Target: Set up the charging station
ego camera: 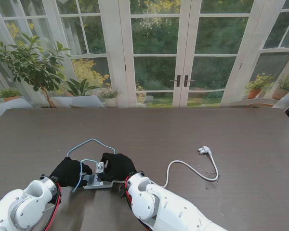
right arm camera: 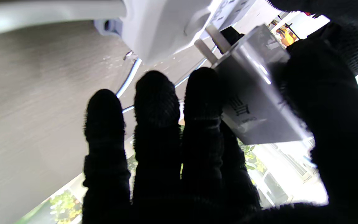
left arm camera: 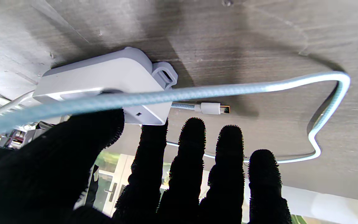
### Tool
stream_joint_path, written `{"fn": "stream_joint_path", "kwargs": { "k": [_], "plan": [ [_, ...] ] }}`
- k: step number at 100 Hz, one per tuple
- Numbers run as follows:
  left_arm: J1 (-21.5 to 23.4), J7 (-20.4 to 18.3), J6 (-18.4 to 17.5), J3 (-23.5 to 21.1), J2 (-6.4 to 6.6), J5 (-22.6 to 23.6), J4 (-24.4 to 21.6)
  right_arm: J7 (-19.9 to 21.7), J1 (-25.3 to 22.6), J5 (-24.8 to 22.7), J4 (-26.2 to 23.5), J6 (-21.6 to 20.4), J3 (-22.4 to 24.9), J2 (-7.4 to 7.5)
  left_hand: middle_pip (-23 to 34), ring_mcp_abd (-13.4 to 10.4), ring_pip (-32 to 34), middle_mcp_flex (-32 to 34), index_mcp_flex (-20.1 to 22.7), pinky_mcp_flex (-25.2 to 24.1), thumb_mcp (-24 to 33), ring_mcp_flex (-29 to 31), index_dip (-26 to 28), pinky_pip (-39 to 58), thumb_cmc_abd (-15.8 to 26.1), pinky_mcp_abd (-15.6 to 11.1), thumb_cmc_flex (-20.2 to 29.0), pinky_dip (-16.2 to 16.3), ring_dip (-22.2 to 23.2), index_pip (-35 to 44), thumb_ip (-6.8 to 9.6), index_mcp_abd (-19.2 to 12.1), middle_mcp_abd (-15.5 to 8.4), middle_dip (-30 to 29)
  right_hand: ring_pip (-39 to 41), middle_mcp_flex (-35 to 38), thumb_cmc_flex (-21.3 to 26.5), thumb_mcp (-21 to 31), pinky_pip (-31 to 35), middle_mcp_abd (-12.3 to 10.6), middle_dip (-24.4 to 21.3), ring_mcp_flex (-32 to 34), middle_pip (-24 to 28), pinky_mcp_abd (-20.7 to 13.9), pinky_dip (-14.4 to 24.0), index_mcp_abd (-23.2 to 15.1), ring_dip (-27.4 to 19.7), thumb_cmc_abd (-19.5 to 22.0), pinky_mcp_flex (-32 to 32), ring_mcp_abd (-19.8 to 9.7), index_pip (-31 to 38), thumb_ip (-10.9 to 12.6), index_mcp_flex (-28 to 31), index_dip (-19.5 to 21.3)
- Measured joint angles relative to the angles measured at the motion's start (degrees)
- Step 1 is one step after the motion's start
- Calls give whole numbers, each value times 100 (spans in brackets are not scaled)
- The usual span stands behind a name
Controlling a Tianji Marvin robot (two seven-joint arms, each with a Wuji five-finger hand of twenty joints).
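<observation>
Your right hand point(ego camera: 116, 166) pinched the charger point(right arm camera: 253, 102), prongs at the power strip point(ego camera: 97, 181); your left hand point(ego camera: 70, 171), at its 9 o'clock, steadied it

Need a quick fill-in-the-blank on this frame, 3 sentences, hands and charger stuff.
1. The charger adapter, its prongs aimed at the power strip, is held by the ____ hand.
2. The left hand rests at the power strip's ____ end.
3. The white wall plug at the far end of the strip's cord lies ____ on the table.

Missing words: right; left; unplugged
</observation>
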Motion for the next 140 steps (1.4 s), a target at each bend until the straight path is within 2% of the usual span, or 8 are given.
{"fn": "stream_joint_path", "kwargs": {
  "k": [14,45,53,57,85,96,110,140],
  "plan": [
    [75,-32,-39,-71,-12,-68,-25,2,-2,33,21,-10,5,-24,-27,5,1,0,-244,0,-128,0,-117,0,-4,0,-52,0,0,-279,0,0,1,0,-1,0,0,0,-1,0,-1,0,0,0,-9,-2,0,0,-33,17,0,0,0,-1],
    [281,-117,-88,-179,-12,-58,-135,-92,-12,183,176,-112,8,-152,-72,9,1,0,-303,-8,-257,0,-151,-10,-202,0,-289,-1,1,-350,-2,0,2,1,-3,0,0,1,0,0,-29,0,-8,1,-11,-15,0,-1,-41,30,0,0,0,-59],
    [298,-83,-67,-172,-12,-30,-127,-93,-12,189,205,-118,-3,-172,-73,38,1,-24,-303,-8,-257,-6,-152,-69,-202,0,-326,-1,5,-350,-4,0,3,55,-3,0,0,1,-1,0,-31,0,-60,1,-11,-36,0,-3,-44,42,0,0,0,-83],
    [301,-45,-52,-163,-12,-13,-122,-93,-12,191,210,-118,-4,-177,-73,44,1,-26,-303,-8,-257,-6,-152,-69,-202,0,-329,-1,5,-350,-82,-35,3,57,-3,0,0,1,-1,0,-32,0,-60,1,-11,-36,0,-3,-44,43,0,0,0,-87],
    [299,199,36,-88,-21,82,-76,-91,-38,278,210,-117,7,-193,45,68,71,-10,-311,2,-275,137,-16,-69,-239,7,-240,60,76,-214,-90,-41,43,146,-4,0,0,2,-1,0,-41,0,-62,2,-11,-38,0,-6,-62,100,0,0,0,-141],
    [282,256,37,-67,-31,56,-36,-145,-80,341,233,-150,23,-225,51,125,99,-10,-312,55,-275,141,43,-69,-270,19,-240,62,84,-143,-90,-41,57,148,-12,0,0,52,-1,26,-46,0,-68,2,-12,-93,0,-212,-82,117,0,-4,141,-216],
    [274,254,53,-57,-35,-8,-25,-258,-108,368,348,-224,23,-304,51,170,135,-10,-373,56,-275,130,66,-69,-280,31,-238,62,172,-88,-92,-41,67,149,-96,0,0,52,-1,61,-47,0,-72,2,-43,-131,0,-230,-130,133,0,-6,144,-240],
    [298,258,40,-99,-53,-58,-25,-326,-100,346,457,-316,-4,-372,52,177,137,-10,-509,55,-275,126,-107,-69,-214,41,-223,62,101,-242,-92,-78,79,151,-140,-10,0,52,-1,115,-47,-2,-127,2,-46,-168,0,-238,-179,94,0,-7,146,-291]
  ]
}}
